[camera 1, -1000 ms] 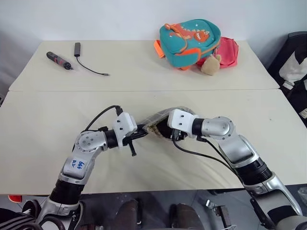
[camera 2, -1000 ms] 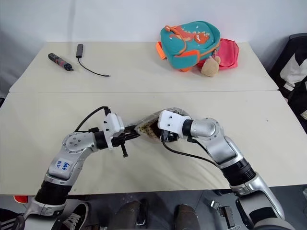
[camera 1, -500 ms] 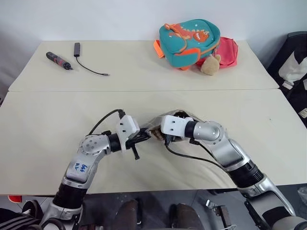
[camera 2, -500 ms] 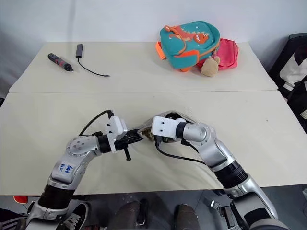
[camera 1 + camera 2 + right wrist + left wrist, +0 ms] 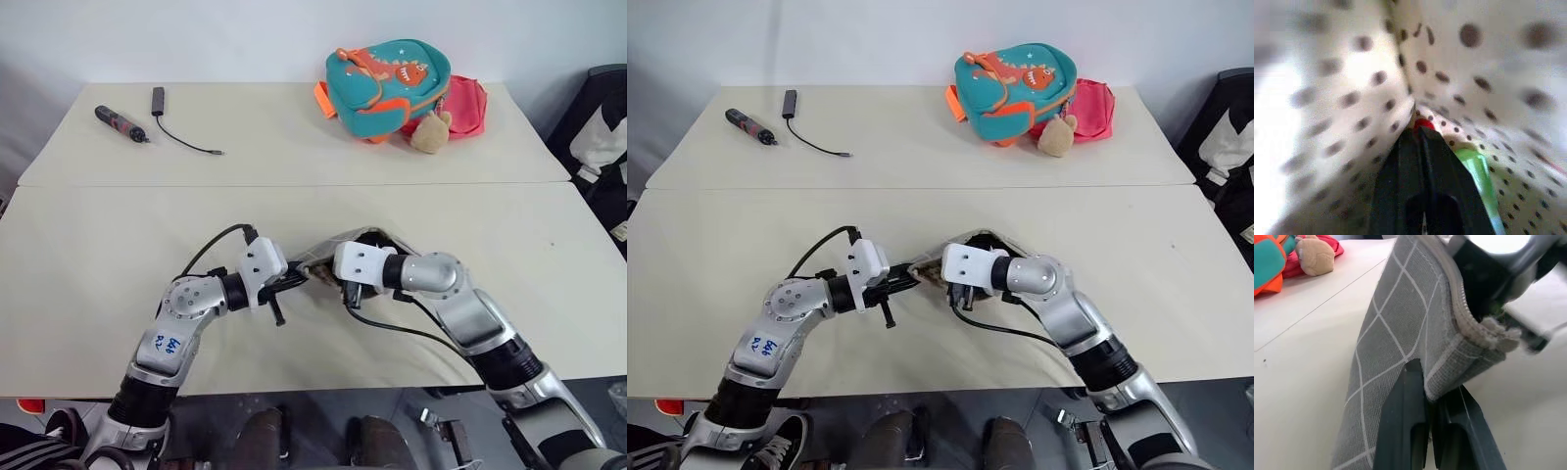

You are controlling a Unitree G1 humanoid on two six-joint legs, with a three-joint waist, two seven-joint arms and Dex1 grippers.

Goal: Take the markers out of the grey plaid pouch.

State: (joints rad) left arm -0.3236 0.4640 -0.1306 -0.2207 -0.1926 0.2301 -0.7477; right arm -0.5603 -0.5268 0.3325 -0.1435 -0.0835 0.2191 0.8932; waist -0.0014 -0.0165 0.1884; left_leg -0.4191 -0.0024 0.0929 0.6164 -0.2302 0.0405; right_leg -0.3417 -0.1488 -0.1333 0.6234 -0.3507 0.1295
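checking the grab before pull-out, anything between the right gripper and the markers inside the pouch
Nothing visible. The right gripper is inside the grey plaid pouch, fingers shut at the red marker; the green marker lies right beside them. The left gripper pinches the pouch's edge.

We seem to be in a robot test room rather than a home: two plain cream tables pushed together against a bare white wall, props (a dinosaur backpack) staged far beyond the grippers.

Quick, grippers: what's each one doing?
Left gripper: shut on the grey plaid pouch edge.
Right gripper: shut inside the pouch, on the red marker.
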